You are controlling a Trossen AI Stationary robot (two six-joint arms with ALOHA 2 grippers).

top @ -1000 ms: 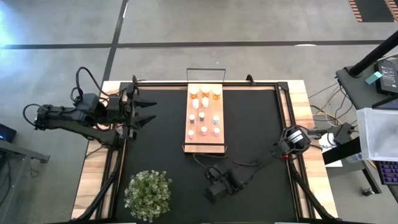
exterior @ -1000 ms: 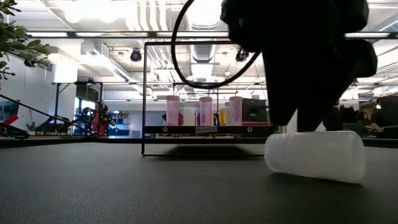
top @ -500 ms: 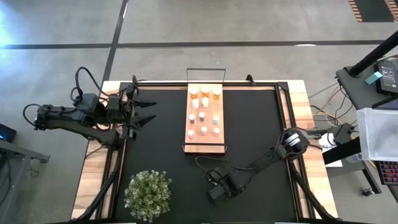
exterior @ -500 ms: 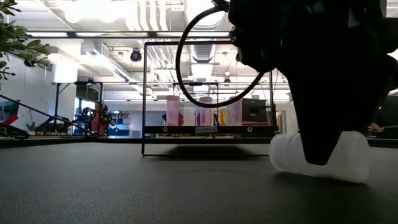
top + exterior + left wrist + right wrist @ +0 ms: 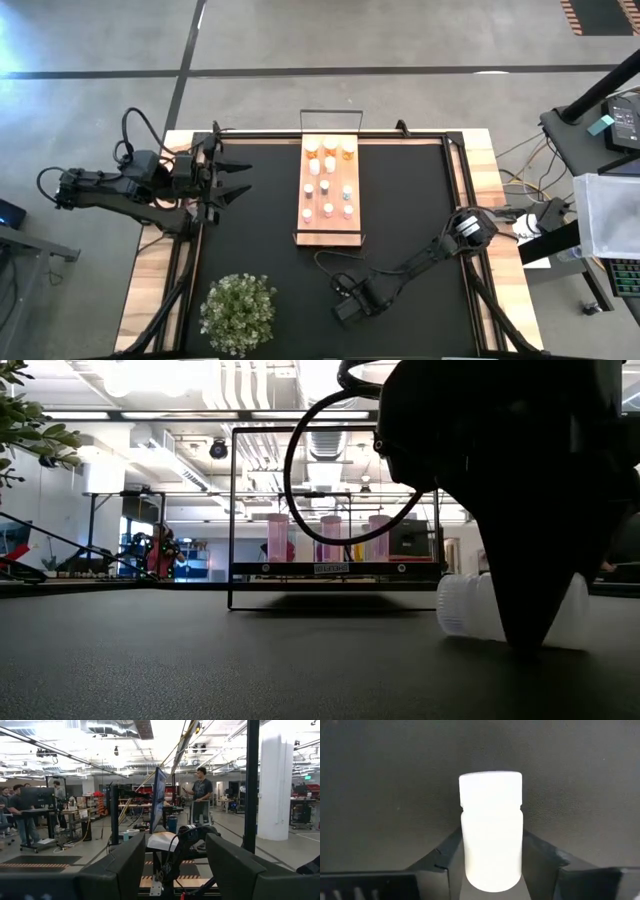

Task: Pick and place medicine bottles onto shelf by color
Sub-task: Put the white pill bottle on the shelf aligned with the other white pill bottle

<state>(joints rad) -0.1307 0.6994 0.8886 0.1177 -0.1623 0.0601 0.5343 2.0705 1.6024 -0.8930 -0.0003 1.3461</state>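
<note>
A white medicine bottle [image 5: 491, 830] lies on its side on the black mat near the table's front, its cap [image 5: 458, 605] toward the left in the low view. My right gripper [image 5: 492, 870] stands over it, pointing down, shut on the bottle. The light-wood shelf [image 5: 330, 232] stands at the table's middle far side, with orange, white, pink and bluish bottles [image 5: 328, 178] upright on it. My left gripper [image 5: 238, 180] waits open, raised over the table's left far part. My right gripper pinches the white bottle's body [image 5: 468, 851] between its two fingers [image 5: 540, 855], one on each long side, behind the cap. The fingers come from above, pointing down, and lie across the bottle. The bottle lies on its side on the mat.
A potted green plant [image 5: 238, 312] stands at the table's near left. The shelf's thin black frame [image 5: 232, 510] rises at its ends. Bare black mat [image 5: 410, 210] lies between the shelf and the right edge. People stand in the room beyond.
My right gripper has come down over the lying white bottle; in the low view one finger now stands in front of the bottle's body and reaches down to the mat. The bottle stays on its side.
</note>
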